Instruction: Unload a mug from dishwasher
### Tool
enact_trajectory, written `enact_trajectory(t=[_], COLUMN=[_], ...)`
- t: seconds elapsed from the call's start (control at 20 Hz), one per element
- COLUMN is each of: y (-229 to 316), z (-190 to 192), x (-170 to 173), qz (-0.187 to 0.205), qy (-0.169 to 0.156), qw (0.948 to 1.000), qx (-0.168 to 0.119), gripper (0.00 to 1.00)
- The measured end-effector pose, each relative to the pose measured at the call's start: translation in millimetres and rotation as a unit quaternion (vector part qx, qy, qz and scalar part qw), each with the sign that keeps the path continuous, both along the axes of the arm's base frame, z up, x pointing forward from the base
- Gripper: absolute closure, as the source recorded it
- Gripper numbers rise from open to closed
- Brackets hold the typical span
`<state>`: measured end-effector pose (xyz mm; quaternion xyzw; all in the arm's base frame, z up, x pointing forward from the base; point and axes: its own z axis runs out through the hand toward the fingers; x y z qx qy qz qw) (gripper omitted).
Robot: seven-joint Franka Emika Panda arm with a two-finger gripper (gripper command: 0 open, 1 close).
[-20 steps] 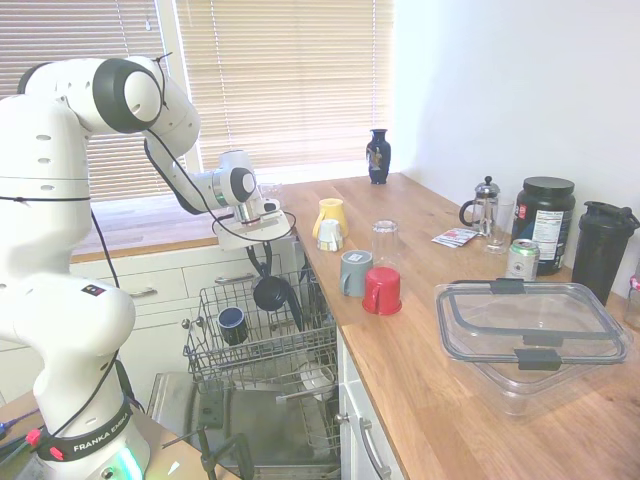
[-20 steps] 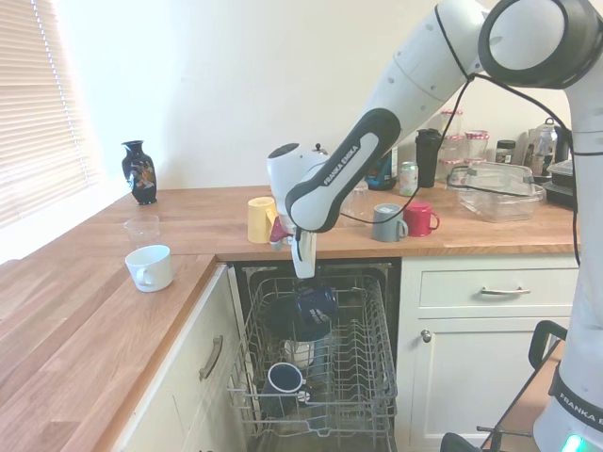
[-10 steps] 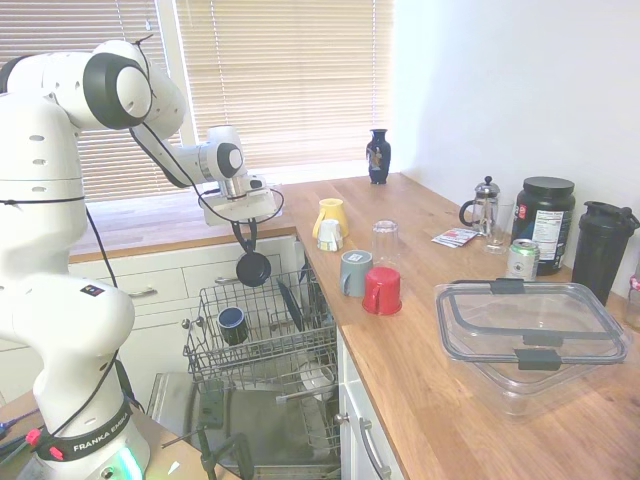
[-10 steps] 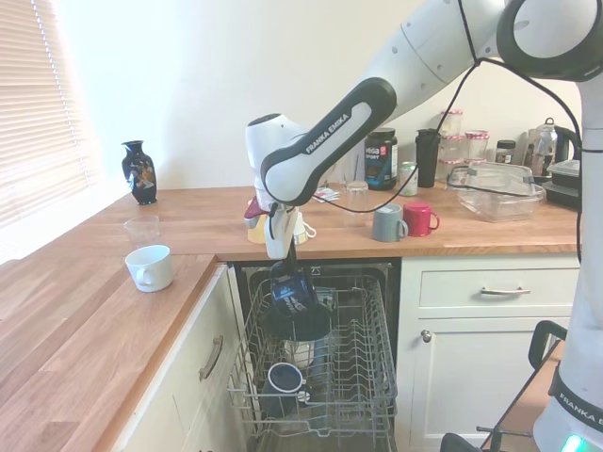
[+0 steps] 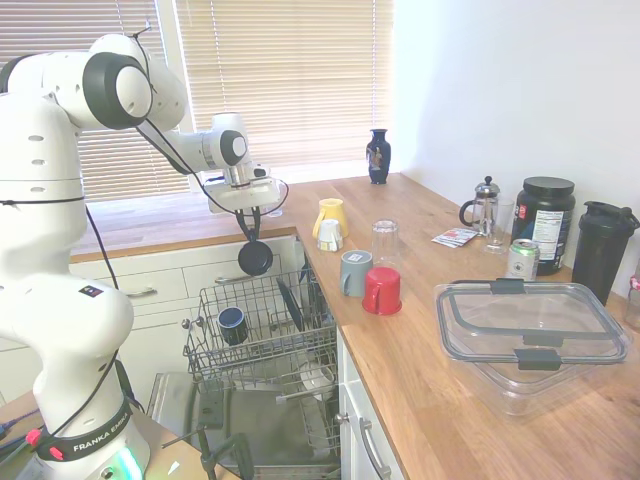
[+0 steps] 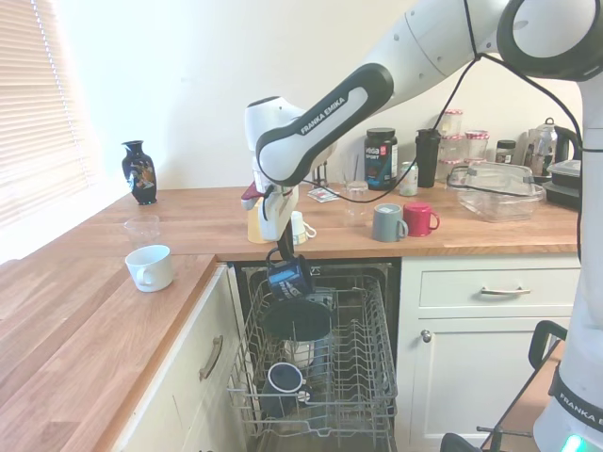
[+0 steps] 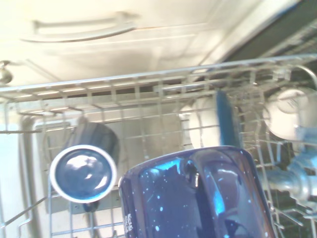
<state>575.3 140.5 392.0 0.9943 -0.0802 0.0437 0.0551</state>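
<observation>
While hanging above the dishwasher rack (image 6: pixel 320 377), tool (image 6: pixel 280 252) clenched on mug (image 6: pixel 288 279)

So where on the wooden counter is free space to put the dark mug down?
The glossy dark navy mug hangs from the gripper above the dishwasher's grey wire rack. Bare wood lies between the white cup and the yellow mug. It is crowded around the grey mug and the red mug.
</observation>
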Motion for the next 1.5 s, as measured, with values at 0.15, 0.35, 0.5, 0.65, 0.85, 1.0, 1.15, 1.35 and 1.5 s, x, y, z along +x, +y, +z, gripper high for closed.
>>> enact_trajectory(t=[0.15,0.35,0.5,0.65,0.85,1.0,1.15,1.35,1.5], y=[-16.5,-37.4,-60.7,-86.7,-124.6,-154.4,-173.6,-194.4,-208.3], z=[9.2,19.7,27.6,34.4,34.0,36.3,41.9,44.0,52.6], x=[5.9,8.6,9.8,7.4,-1.5,-10.3,-14.8,-18.4,-15.5], qz=[-0.022,-0.047,-0.07,-0.092,-0.121,-0.143,-0.16,-0.18,-0.193], qy=[-0.005,-0.011,-0.013,-0.012,-0.004,-0.001,-0.001,0.006,0.008], qw=[0.9997,0.9986,0.9971,0.9951,0.9919,0.9889,0.9862,0.9828,0.9805], qx=[0.011,0.021,0.027,0.033,0.039,0.04,0.041,0.04,0.039], gripper=[1.0,1.0,1.0,1.0,1.0,1.0,1.0,1.0,1.0])
